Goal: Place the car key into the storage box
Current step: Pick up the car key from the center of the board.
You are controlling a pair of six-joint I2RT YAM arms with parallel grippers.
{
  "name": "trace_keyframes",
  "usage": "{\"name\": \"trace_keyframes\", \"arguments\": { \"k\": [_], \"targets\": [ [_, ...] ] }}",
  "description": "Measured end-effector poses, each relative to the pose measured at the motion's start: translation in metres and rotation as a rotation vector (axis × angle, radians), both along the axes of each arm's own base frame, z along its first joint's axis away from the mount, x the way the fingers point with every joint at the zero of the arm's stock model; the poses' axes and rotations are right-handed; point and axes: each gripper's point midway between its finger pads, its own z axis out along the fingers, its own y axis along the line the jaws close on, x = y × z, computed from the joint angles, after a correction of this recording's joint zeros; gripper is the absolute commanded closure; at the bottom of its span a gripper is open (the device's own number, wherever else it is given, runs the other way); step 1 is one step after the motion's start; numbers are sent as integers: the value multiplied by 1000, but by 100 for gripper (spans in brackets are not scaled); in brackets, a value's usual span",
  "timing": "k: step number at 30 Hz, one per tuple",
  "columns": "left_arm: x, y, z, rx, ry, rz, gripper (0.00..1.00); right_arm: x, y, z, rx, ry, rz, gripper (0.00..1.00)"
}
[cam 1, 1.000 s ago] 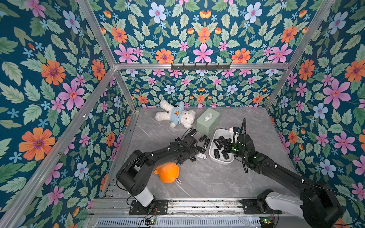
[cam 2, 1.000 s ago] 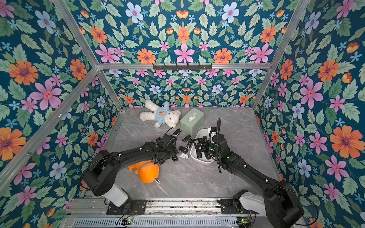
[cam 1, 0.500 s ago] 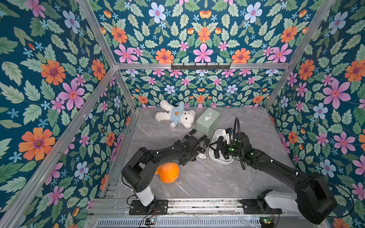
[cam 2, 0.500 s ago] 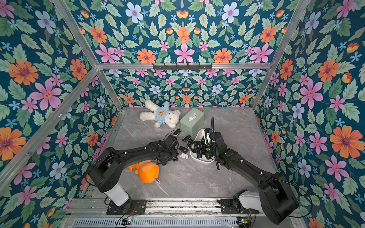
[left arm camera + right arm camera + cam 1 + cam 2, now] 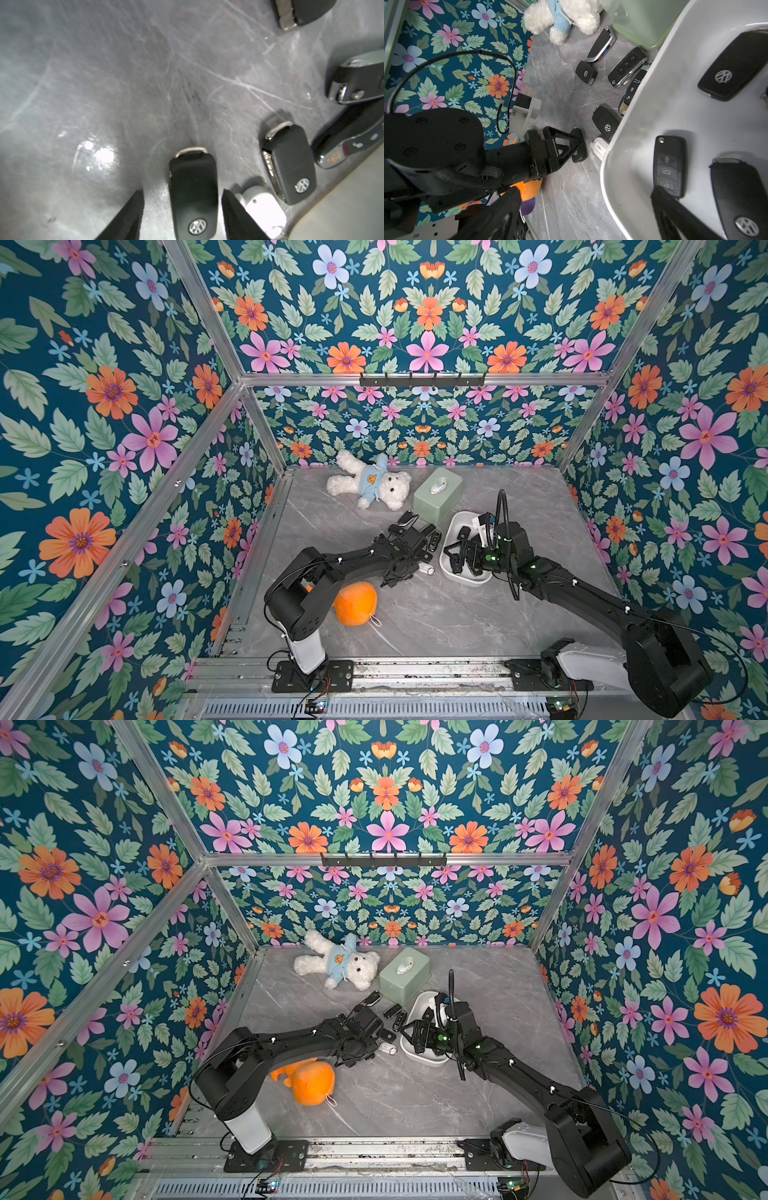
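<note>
Both jaws of the left gripper [image 5: 181, 193] have narrowed around a black car key [image 5: 193, 187] flat on the table [image 5: 124, 83], small gaps left, so no grip yet. Close by waits the white storage box [image 5: 466, 581], the right gripper [image 5: 584, 193] straddling its wall, jaws wide open, empty.

at least nine car keys [image 5: 193, 193], one storage box [image 5: 654, 104], two plush toys [image 5: 365, 487], one green box [image 5: 438, 499].

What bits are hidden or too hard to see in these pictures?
- Left wrist view: the key between the left gripper fingers is cut off by the bottom edge.
- Right wrist view: the box runs off the picture's edge.
- Top views: the right gripper covers much of the box's inside; the left arm hides part of the orange plush.
</note>
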Motion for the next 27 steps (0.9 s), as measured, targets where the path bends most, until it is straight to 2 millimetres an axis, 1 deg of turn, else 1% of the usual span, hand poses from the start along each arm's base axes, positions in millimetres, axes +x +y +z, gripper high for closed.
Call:
{"name": "trace_keyframes", "arguments": {
  "k": [3, 8, 14, 24, 27],
  "targets": [
    [-2, 3, -2, 9, 2, 9, 47, -1, -3, 1, 2, -5, -7, 1],
    [-3, 6, -6, 30, 12, 11, 57, -1, -9, 3, 5, -14, -21, 1],
    [-1, 3, -7, 23, 9, 9, 69, -5, -9, 2, 10, -11, -14, 1],
    [2, 1, 4, 24, -6, -37, 70, -5, -8, 3, 16, -7, -10, 1],
    [8, -2, 18, 37, -34, -68, 70, -2, -10, 5, 15, -14, -23, 1]
  ]
}}
